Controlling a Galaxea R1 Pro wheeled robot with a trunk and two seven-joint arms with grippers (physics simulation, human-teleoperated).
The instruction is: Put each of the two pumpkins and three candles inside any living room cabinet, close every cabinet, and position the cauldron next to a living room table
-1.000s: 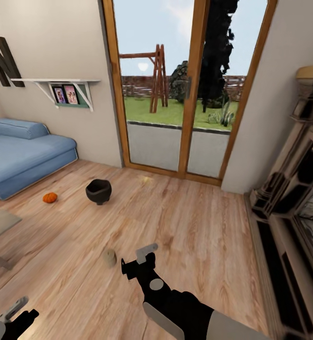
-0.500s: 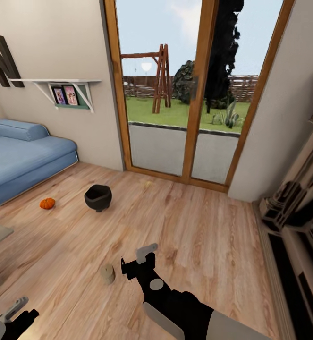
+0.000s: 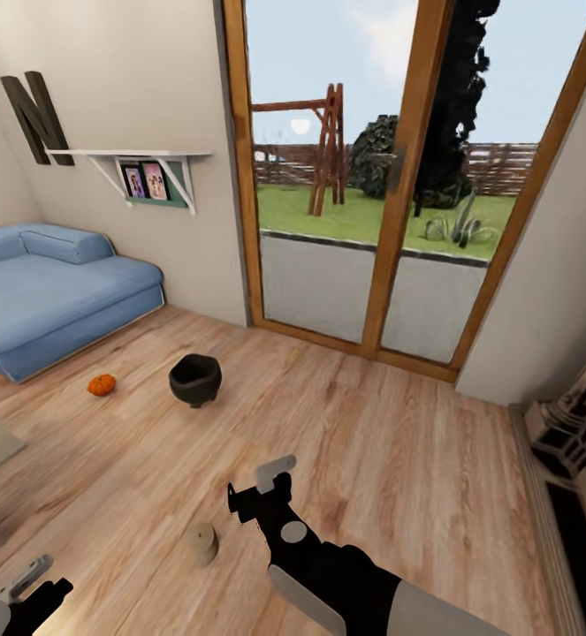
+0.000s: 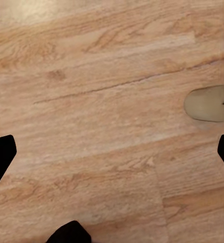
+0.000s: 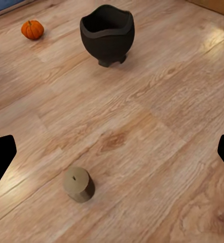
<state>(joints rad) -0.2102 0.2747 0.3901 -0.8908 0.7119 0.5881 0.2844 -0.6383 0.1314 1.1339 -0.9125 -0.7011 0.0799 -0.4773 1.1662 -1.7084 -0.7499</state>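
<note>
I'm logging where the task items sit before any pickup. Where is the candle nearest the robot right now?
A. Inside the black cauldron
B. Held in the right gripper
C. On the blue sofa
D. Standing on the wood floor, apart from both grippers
D. The candle stands upright on the bare floor, clear of the right gripper and well short of the cauldron.

Pale wood plank floor [image 3: 399,442] runs to a wood-framed glass door [image 3: 390,177] that looks onto a sunny lawn with a swing frame. A blue sofa [image 3: 54,291] sits along the beige wall [image 3: 133,79], under a white shelf [image 3: 133,157] and a dark letter N [image 3: 36,115].
</note>
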